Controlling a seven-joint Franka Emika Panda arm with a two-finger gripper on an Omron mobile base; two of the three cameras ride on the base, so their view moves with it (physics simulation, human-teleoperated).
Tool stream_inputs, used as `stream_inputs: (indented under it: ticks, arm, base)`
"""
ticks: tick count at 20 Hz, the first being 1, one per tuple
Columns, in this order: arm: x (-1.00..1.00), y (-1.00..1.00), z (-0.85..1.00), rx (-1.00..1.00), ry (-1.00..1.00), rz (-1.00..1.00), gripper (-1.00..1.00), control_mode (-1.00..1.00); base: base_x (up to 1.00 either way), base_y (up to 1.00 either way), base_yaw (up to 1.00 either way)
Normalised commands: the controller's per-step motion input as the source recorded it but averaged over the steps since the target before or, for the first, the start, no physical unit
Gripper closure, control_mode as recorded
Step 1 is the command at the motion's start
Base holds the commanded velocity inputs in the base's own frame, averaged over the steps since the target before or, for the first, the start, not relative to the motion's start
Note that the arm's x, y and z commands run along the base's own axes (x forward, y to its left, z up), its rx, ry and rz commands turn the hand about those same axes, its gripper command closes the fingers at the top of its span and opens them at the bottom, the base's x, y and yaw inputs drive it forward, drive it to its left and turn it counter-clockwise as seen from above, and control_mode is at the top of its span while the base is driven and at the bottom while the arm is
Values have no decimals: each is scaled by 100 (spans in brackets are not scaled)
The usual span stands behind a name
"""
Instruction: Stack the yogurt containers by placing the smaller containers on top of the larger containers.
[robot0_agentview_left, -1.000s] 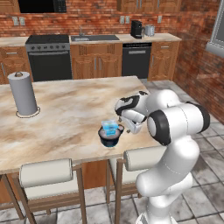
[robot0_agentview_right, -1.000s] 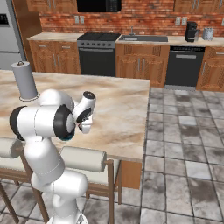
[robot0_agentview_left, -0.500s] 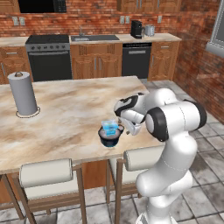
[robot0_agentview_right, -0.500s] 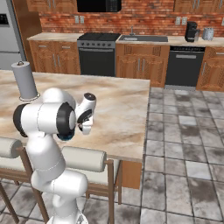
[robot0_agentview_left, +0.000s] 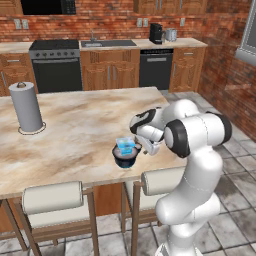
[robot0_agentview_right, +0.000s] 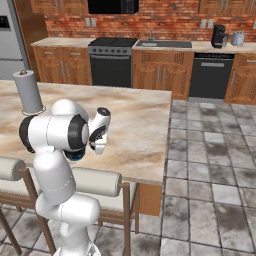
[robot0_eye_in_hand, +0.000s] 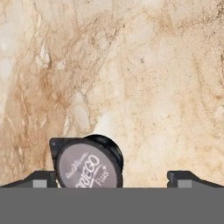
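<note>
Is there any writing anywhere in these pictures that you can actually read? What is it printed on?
"GRIEGO" (first letter unsure) and "Plus": on the grey foil lid of the dark tub, hand view.
Small script line above them on that lid: too blurred to read.
No other readable text.

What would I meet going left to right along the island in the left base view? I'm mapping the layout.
Paper-towel roll → navy tub with the light-blue cup on top → a second, smaller dark tub → the robot's open hand.

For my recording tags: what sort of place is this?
A rendered home kitchen: a black stove and dishwasher set in wooden cabinets, a brick wall behind, and a marble-topped island in front.
</note>
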Motion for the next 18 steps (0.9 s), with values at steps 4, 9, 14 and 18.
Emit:
stream_inputs:
  ticks: [4, 9, 14, 18]
  arm:
    - [13, 0, -8, 0, 0, 0, -100, -100]
    - [13, 0, -7, 0, 0, 0, -100, -100]
    - [8, 4, -7, 0, 0, 0, -100, -100]
    - [5, 6, -9, 0, 0, 0, -100, -100]
  base:
    - [0, 0, 0]
    - [0, 0, 0]
    - [0, 0, 0]
    - [0, 0, 0]
